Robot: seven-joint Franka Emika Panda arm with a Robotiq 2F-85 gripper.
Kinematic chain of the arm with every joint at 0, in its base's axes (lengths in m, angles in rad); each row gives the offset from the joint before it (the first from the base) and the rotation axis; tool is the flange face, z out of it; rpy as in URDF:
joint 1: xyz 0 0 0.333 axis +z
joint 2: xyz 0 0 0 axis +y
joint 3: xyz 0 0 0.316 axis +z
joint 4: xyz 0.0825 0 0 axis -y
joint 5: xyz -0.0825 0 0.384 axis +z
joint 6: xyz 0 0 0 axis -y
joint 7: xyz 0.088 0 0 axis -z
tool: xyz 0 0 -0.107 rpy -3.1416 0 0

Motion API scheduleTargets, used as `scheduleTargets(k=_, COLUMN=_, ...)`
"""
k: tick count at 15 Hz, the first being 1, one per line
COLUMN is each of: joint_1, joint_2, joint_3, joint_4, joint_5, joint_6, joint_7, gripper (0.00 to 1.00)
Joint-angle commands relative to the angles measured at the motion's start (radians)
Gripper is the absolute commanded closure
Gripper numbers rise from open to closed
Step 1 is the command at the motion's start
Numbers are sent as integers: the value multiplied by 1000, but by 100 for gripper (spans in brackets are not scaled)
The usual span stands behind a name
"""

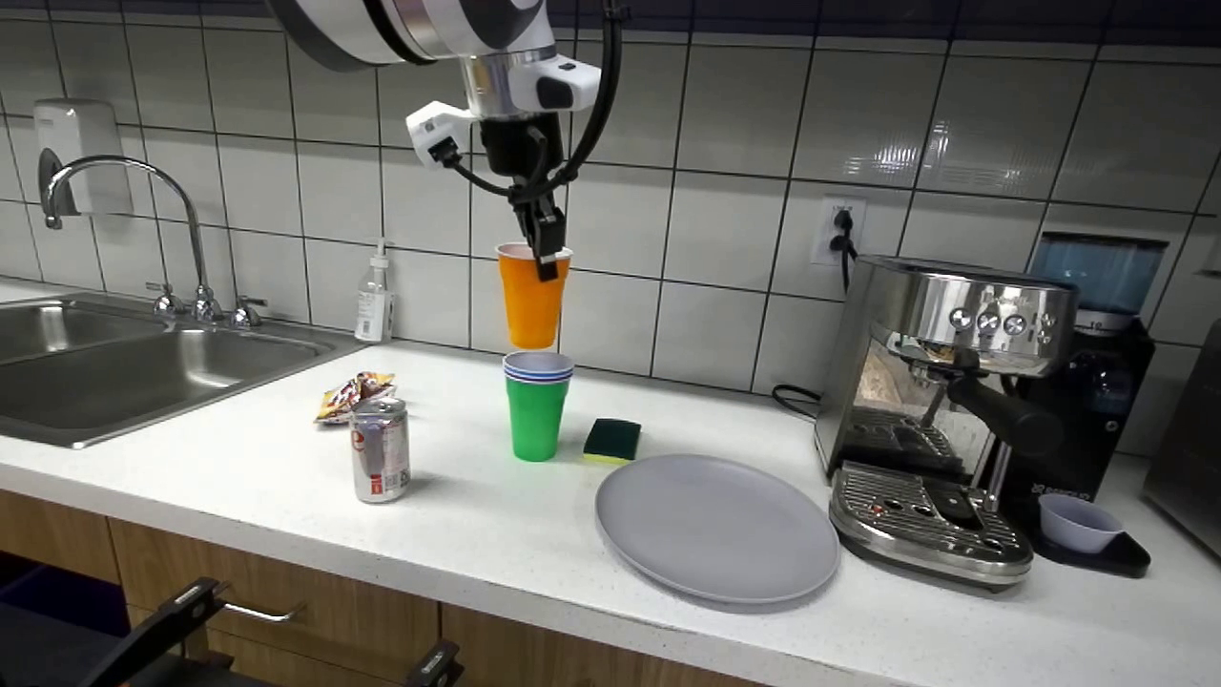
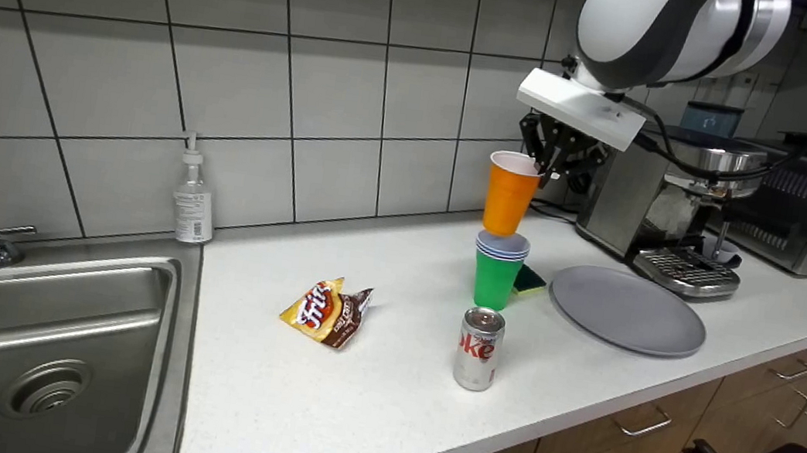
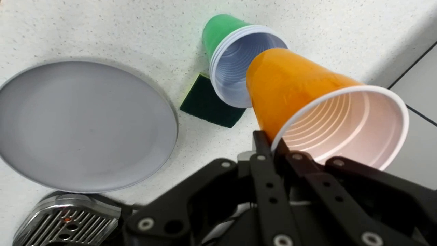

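**Orange cup in the hand, just above the green stack!**

In an exterior view, here's the arm reaching down from the top, and the hand has hold of the orange cup by its rim, roughly upright and up off the table. Directly beneath stands the stack, nested cups with a green one outermost, and yes, a thin gap shows between them! Just beside lies a dark green and yellow sponge; near that sits a grey plate, then a steel espresso machine with a black coffee grinder partly behind it.

In an exterior view, the cup hangs over the stack here too. A silver Coke can stands in front, and a yellow and brown snack bag lies well apart, nearer the sink. A pump bottle stands beside the sink, by the tiled wall.

To the wrist view, and what a close-up of the pinch! Fingers clamp the cup's wall at the rim, one outside, one inside. The mouth shows a pale, ribbed interior, while the base overlaps the stack's rims in this view. Lower left, a slatted drip tray.
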Motion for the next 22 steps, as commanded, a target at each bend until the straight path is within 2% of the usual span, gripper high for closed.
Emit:
scheduleTargets(k=1, joint_1=-58, joint_2=1, joint_3=50, joint_4=27, joint_5=-10, joint_6=-50, joint_7=-14, gripper=99)
scheduleTargets(k=11, joint_1=-89, joint_2=42, joint_3=79, joint_4=36, joint_5=-48, joint_6=-55, joint_7=21, gripper=99)
scheduleTargets(k=22, joint_1=-88, joint_2=84, joint_3=72, joint_4=41, joint_5=-118, joint_6=-41, joint_7=64, gripper=99)
